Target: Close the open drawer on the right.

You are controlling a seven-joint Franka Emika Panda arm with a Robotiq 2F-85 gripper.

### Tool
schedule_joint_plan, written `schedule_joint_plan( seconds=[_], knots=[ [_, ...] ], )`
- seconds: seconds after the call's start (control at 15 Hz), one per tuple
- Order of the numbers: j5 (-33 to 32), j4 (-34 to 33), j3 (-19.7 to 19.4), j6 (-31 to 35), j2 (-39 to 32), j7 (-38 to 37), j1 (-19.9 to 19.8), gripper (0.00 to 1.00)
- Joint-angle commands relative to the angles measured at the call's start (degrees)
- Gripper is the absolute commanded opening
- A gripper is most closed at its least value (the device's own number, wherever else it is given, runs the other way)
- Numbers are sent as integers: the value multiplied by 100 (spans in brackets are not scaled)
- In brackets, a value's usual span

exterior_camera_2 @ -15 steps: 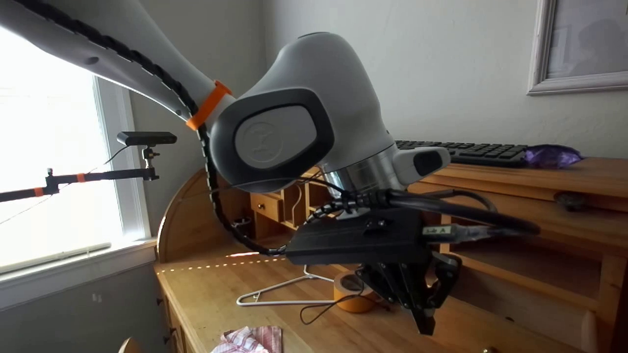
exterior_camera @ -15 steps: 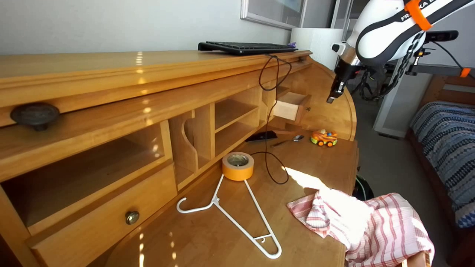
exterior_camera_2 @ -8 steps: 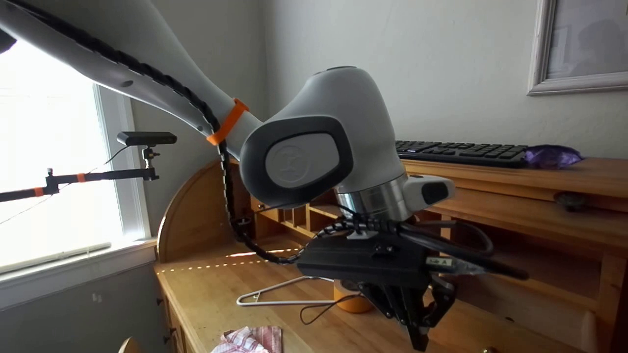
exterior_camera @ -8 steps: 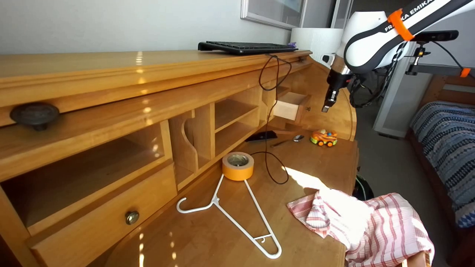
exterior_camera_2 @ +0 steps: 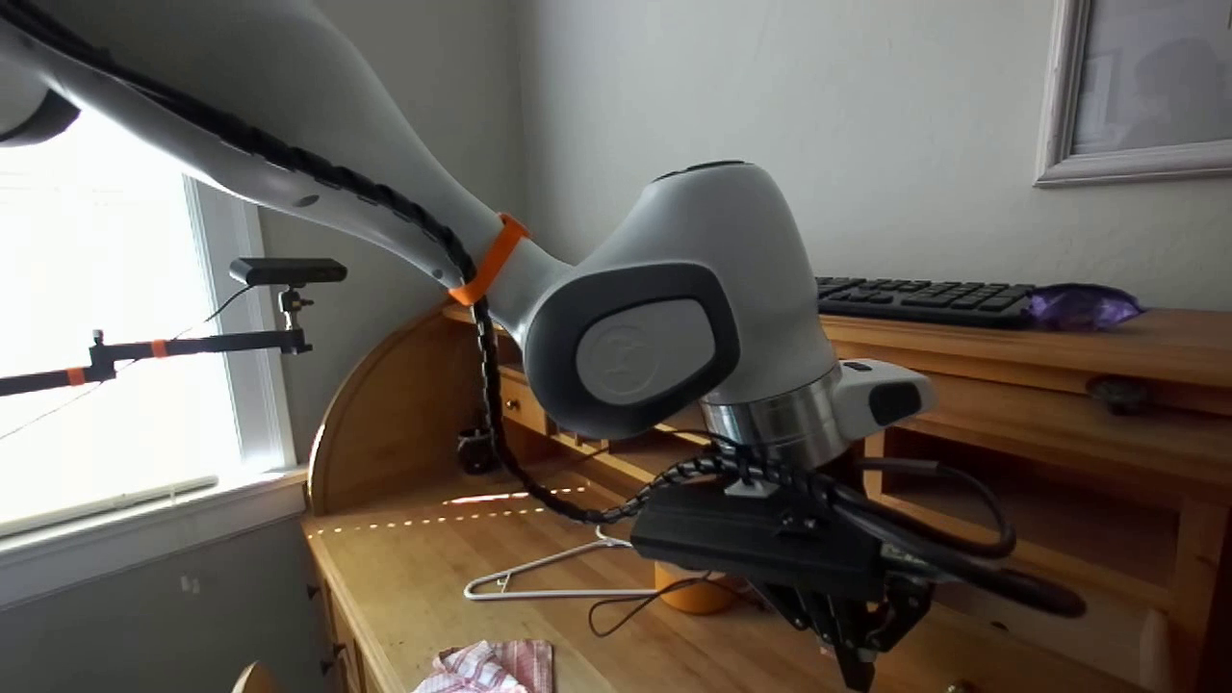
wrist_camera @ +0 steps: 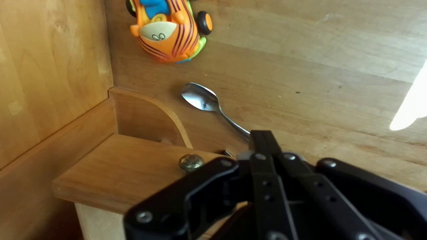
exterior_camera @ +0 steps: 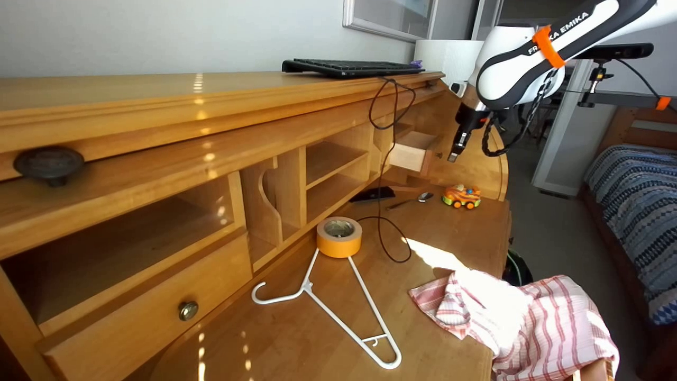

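The drawer (exterior_camera: 411, 152) stands open, a pale wooden box with a honey-coloured front, at the far end of the desk's pigeonholes. In the wrist view its front's top edge (wrist_camera: 126, 170) and round metal knob (wrist_camera: 191, 162) lie left of the fingertips. Part of the drawer (exterior_camera_2: 1068, 621) shows at the lower right in an exterior view. My gripper (exterior_camera: 453, 157) is shut with nothing between its fingertips. It points down, in front of the drawer front and apart from it. It also shows in an exterior view (exterior_camera_2: 855, 679) and the wrist view (wrist_camera: 263, 136).
Below lie a spoon (wrist_camera: 201, 97) and an orange toy car (exterior_camera: 461, 197). A dark cable (exterior_camera: 394, 132) hangs before the pigeonholes. The desk's curved side panel (exterior_camera: 476, 159) stands beside the drawer. A tape roll (exterior_camera: 339, 238), white hanger (exterior_camera: 344, 312) and striped cloth (exterior_camera: 518, 312) lie nearer.
The arm has lowered and moved toward the desk's back, bringing the shut gripper closer to the drawer front. The drawer and the other objects have not moved.
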State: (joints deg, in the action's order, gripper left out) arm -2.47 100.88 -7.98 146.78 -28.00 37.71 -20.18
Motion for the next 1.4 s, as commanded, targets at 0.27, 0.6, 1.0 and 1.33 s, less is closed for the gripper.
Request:
schedule_joint_plan(
  seconds=[0.27,0.6,1.0,1.33],
  knots=[
    [566,-475,615,505,-498,314,-554,0],
    [791,-601,931,695,-613,546,-761,0],
    [1032,-767,1209,1218,-787,739,-896,0],
    [961,-1036,1319,1625,-1102,639,-942,0]
  ],
)
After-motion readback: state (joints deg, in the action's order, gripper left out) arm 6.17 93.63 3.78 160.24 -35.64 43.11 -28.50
